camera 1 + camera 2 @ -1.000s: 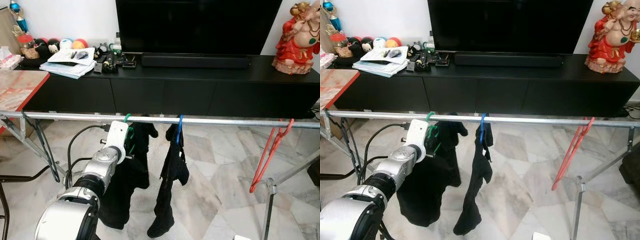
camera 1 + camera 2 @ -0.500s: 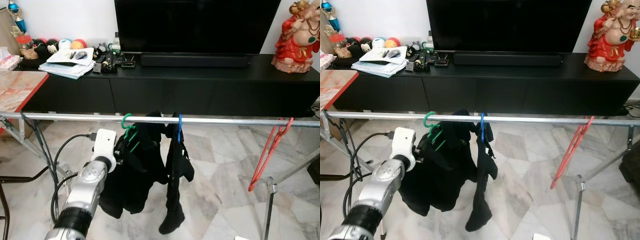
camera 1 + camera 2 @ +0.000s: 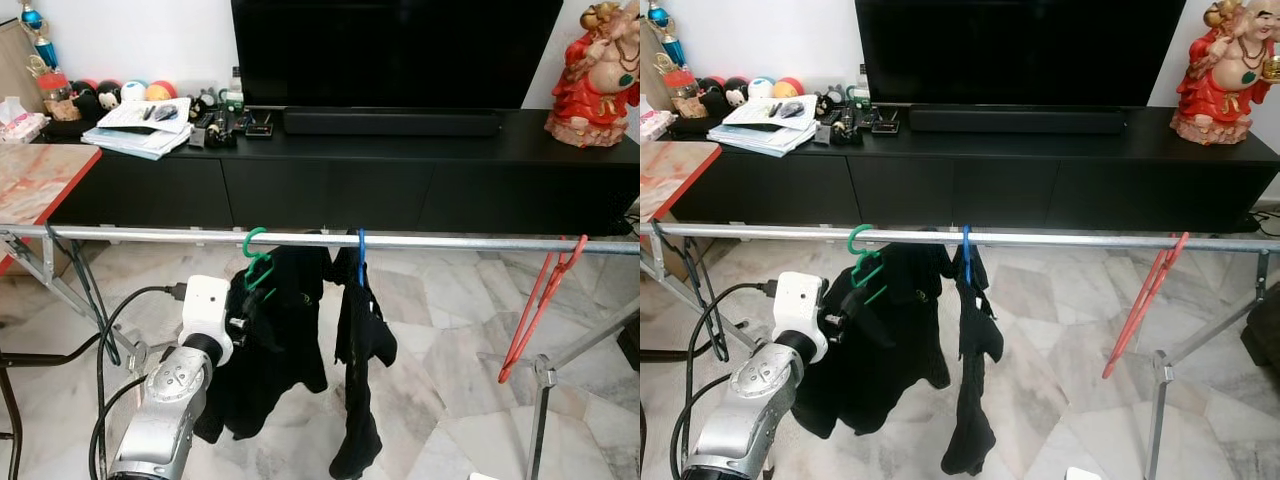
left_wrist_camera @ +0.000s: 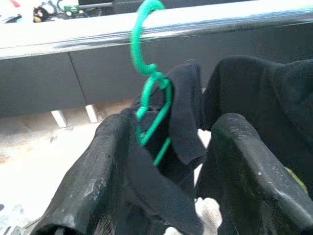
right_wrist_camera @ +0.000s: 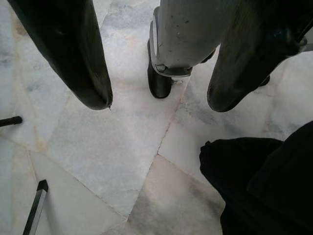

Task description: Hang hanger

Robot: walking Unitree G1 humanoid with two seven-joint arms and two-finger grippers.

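Progress: the green hanger (image 3: 256,262) has its hook over the rail (image 3: 450,243), and the black garment (image 3: 270,345) hangs from it, so hanging looks done; what is left, as I judge it, is to draw the left arm clear.
Room: a living room with a white wall, a large TV (image 3: 395,50) and a long black cabinet (image 3: 400,180) behind the rail.
Floor: pale marble tiles (image 3: 440,360), with the rack's metal legs standing on them.
Rail: a steel bar running across the view; besides the green hanger it carries a blue hanger (image 3: 360,258) with dark clothing just beside it, and a red hanger (image 3: 540,305) well apart toward the right.
Table: a red-edged table (image 3: 35,175) at the left.
Cabinet top: a red figurine (image 3: 598,75) at the right end, papers (image 3: 135,128) and small toys at the left.
Left gripper (image 4: 168,171): just below the rail at the garment; its fingers (image 4: 244,166) are spread apart on either side of the hanger's neck and cloth, clamping nothing that I can see.
Right gripper (image 5: 156,103): idle, fingers apart, pointing at the floor, holding nothing.
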